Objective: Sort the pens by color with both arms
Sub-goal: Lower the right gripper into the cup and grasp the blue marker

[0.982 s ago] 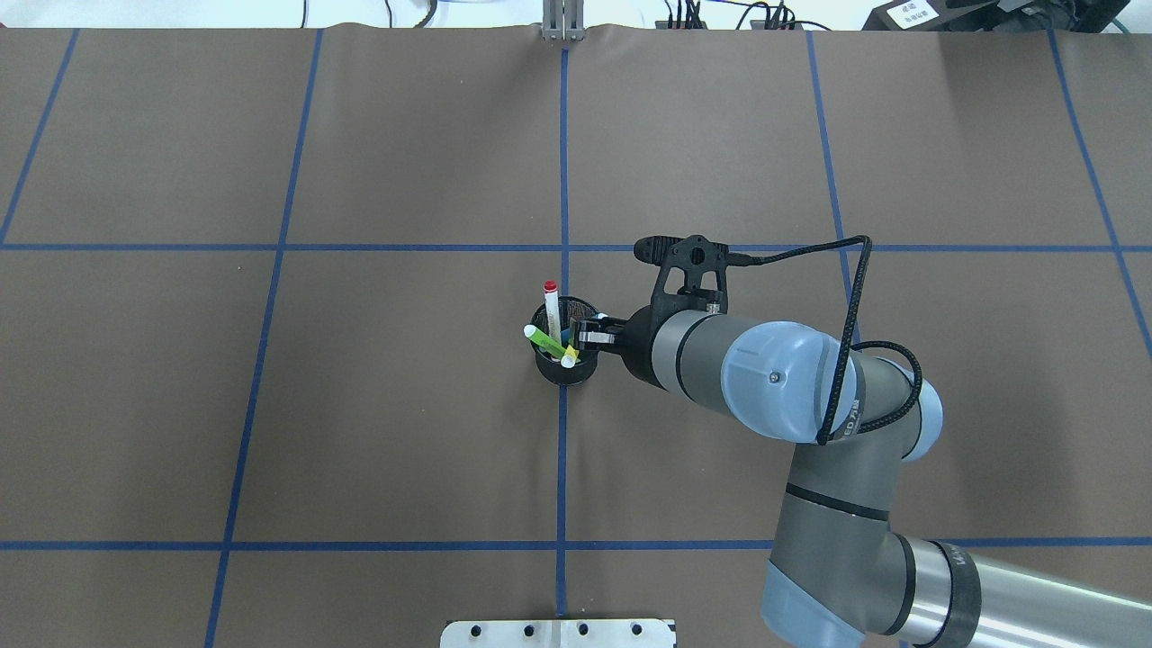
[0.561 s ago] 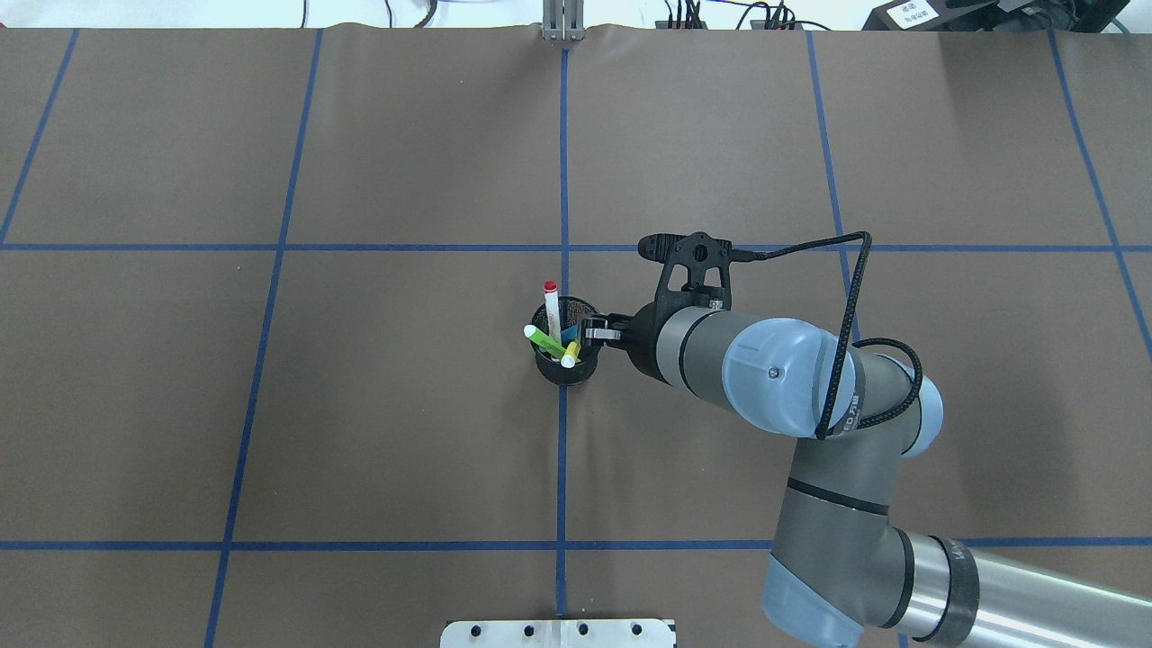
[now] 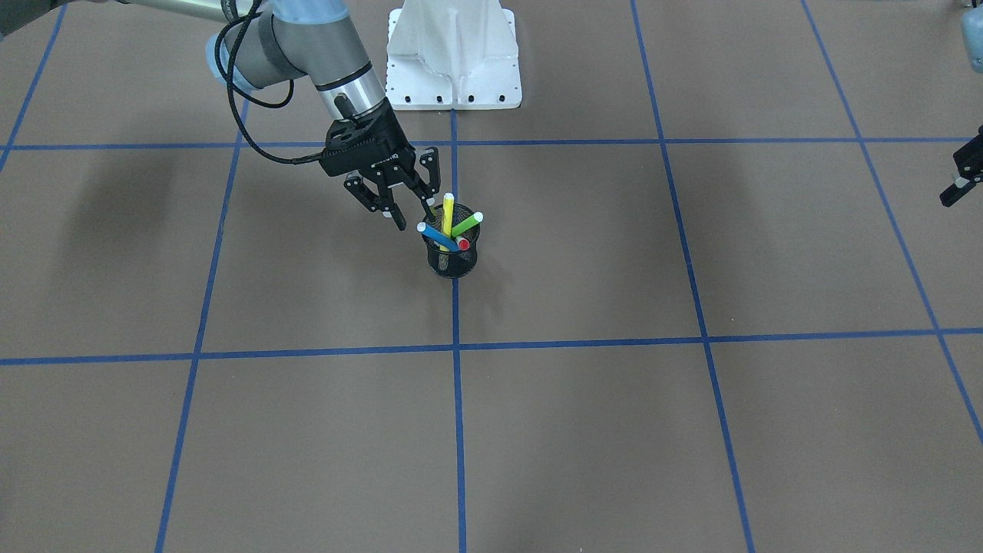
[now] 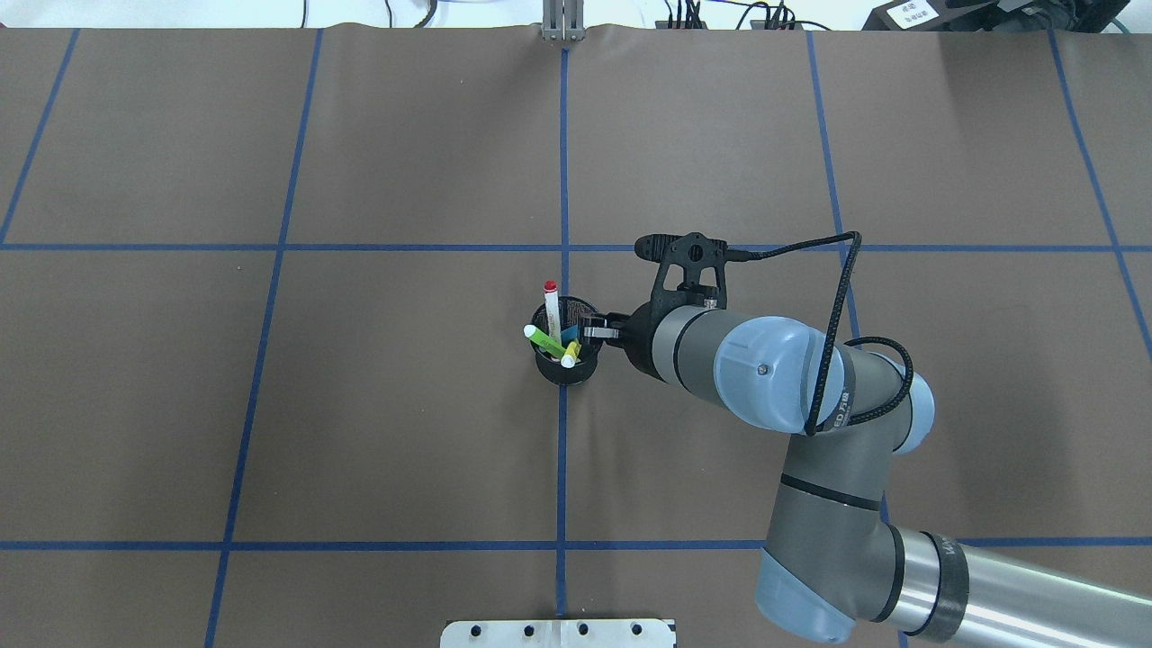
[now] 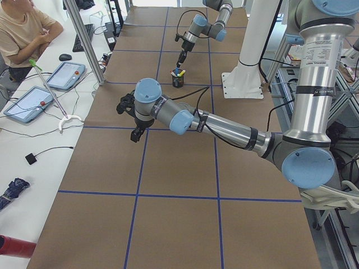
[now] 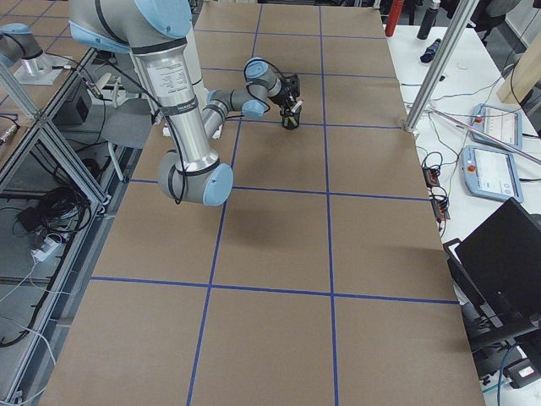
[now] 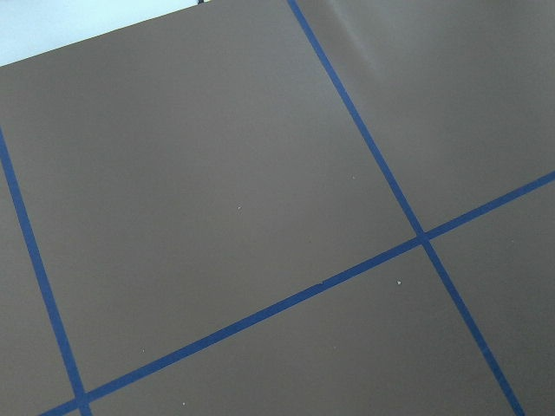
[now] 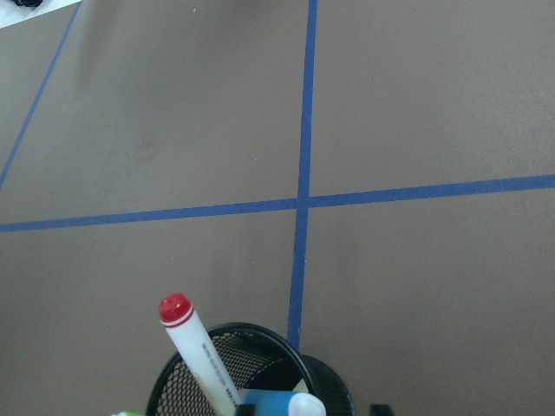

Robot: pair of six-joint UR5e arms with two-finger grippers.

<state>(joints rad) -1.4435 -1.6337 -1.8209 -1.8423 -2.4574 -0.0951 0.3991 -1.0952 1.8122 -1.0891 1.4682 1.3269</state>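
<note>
Four pens stand in a black mesh cup [image 4: 562,371] at the table's middle. In the overhead view they are the white pen with red ends [image 4: 552,308], the green pen [image 4: 543,338], the yellow pen [image 4: 571,356] and the blue pen [image 4: 570,336]. In the front view they are yellow [image 3: 448,211], green [image 3: 467,223], blue [image 3: 435,236] and the red end [image 3: 462,243]. My right gripper [image 3: 415,219] is open, its fingers beside the cup's rim near the blue pen's end. It holds nothing. My left gripper [image 3: 960,180] is open and empty, far off at the table's end [image 5: 133,120].
The cup [image 3: 451,259] stands on a blue tape line of the grid on the brown table cover. The white mounting base [image 3: 453,54] is behind it on the robot's side. An operator [image 5: 22,33] sits at a side table with tablets.
The right gripper and its arm have hardly moved. The pens have not moved.
</note>
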